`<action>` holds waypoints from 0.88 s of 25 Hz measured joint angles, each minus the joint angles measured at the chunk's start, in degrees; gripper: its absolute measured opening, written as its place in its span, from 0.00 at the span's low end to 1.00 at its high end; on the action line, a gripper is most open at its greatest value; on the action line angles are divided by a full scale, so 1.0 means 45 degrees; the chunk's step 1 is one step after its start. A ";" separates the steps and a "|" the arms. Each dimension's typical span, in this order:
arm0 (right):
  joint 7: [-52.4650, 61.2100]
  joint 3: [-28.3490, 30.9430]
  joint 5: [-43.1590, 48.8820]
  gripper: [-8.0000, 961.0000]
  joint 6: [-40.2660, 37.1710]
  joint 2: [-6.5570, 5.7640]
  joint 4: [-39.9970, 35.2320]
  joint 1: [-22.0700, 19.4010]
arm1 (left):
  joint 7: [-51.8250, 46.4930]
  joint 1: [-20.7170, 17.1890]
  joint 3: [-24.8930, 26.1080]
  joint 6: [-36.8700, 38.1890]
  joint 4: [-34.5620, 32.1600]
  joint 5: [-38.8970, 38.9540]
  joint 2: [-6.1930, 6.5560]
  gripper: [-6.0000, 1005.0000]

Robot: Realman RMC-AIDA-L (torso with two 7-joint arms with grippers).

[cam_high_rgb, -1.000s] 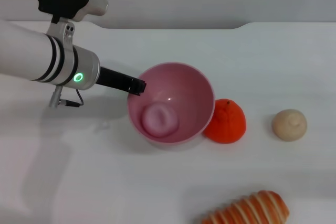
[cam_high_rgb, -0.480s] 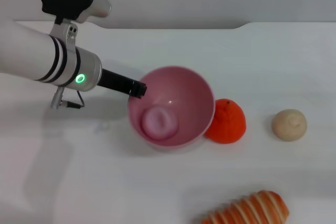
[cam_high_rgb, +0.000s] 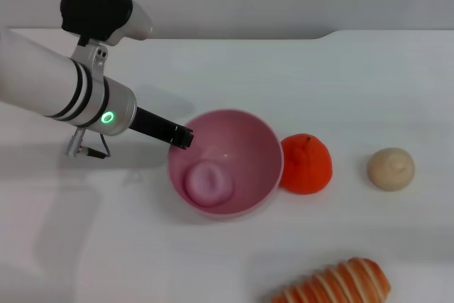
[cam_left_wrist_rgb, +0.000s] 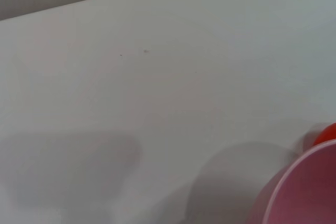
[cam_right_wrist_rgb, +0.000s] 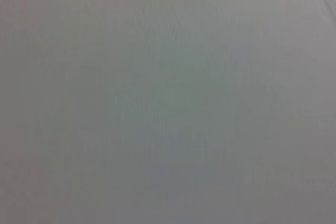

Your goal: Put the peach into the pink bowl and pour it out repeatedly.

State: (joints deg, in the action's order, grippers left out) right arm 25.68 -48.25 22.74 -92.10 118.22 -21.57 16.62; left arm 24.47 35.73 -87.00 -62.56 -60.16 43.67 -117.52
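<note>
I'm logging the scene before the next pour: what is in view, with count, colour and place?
pink bowl: one, pink, on the table left of centre.
peach: one, pale pink, inside the bowl.
orange fruit: one, orange-red, beside the bowl's right side.
bun-like ball: one, beige, far right.
striped bread: one, orange and cream, near edge.
table: one, white.
left pincer: one, black, at the bowl's left rim.
right pincer: not in view.
</note>
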 joint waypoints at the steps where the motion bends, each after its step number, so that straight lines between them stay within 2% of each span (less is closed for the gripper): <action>1: -0.0001 0.0000 -0.0001 0.58 -0.0002 0.0000 0.0003 0.0015 | 0.0000 0.0000 0.0000 0.0000 0.0000 0.0000 0.0000 0.11; 9: -0.0004 -0.0032 0.0052 0.58 -0.0003 0.0000 0.0009 0.0055 | 0.0294 0.0140 0.0105 -0.0003 -0.0028 0.0023 -0.0041 0.11; 12: -0.0004 -0.0037 0.0063 0.58 -0.0003 0.0000 0.0020 0.0056 | 0.0498 -0.0065 0.0125 0.0226 -0.0671 0.0106 -0.0067 0.11; 17: -0.0004 -0.0038 0.0065 0.58 0.0023 -0.0001 0.0082 0.0029 | 0.0796 -0.0906 0.0104 0.1319 -0.3153 0.0468 -0.0090 0.30; 20: -0.0003 -0.0054 0.0174 0.58 0.0002 0.0012 0.0176 0.0046 | 0.2000 -0.1490 -0.0019 0.2896 -0.4344 0.1961 -0.0095 0.43; 22: 0.0007 -0.0057 0.0309 0.58 0.0002 0.0021 0.0180 0.0052 | 0.3911 -0.1929 -0.0257 0.4629 -0.4648 0.3997 -0.0108 0.53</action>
State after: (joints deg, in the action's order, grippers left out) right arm 25.71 -48.51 24.13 -92.09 118.31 -20.76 16.86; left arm 42.07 27.05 -88.16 -41.73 -81.08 61.66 -118.01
